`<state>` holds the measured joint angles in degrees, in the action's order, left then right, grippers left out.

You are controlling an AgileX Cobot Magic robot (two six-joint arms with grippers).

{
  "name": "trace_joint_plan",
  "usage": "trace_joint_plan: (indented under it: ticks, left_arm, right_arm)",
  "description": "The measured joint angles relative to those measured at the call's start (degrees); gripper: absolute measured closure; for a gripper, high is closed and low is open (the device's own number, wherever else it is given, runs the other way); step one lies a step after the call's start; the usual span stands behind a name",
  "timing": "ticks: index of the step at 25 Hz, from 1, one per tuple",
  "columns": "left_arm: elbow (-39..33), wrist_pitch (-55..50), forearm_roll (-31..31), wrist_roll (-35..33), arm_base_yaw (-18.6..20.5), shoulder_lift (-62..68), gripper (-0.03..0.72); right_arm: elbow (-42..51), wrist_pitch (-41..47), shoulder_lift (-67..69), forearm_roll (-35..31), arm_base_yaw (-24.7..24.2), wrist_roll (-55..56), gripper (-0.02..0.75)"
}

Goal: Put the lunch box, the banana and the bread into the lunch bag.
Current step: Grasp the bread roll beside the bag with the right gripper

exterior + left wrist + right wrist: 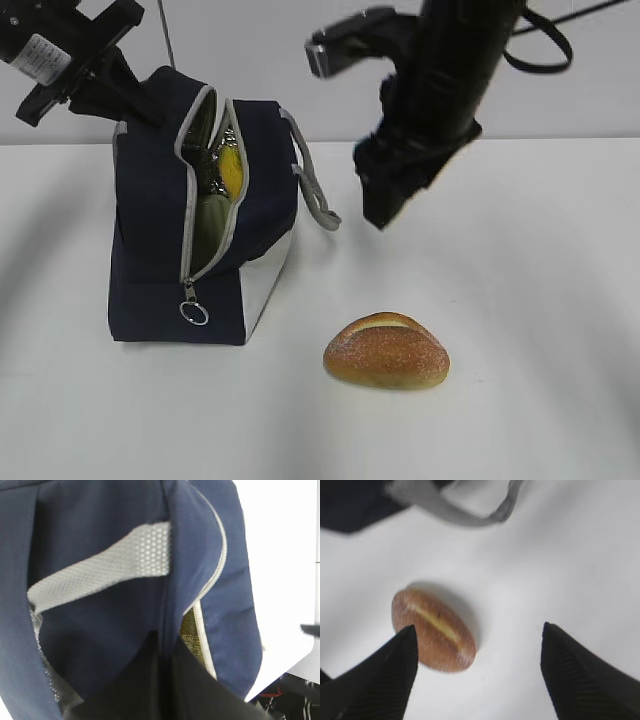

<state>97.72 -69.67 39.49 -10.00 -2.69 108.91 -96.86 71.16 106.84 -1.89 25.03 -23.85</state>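
1. Exterior view: bright, even light on the white table [540, 300]; sharp except for the motion-blurred right gripper; whites near overexposure.
2. Shadows: soft and faint; a thin dark rim under the bread [386, 352]; a broad grey smudge at the left edge of the table.
3. Left wrist view: lunch bag [100, 620] fabric fills the picture, softly out of focus; background at right blown out to plain white.
4. Right wrist view: overall blur; bread, grey handle [465, 505] and dark fingers [580, 680] all soft-edged; a diffuse shadow beside the bread.
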Motion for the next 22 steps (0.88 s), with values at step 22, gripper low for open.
trace_joint_plan:
  ticks: [22]
  left_arm:
    - [0.0, -0.1, 0.0, -0.2, 0.0, 0.0, 0.691]
  right_arm:
    - [26.7, -17.6, -7.5, -7.3, 0.0, -27.0, 0.087]
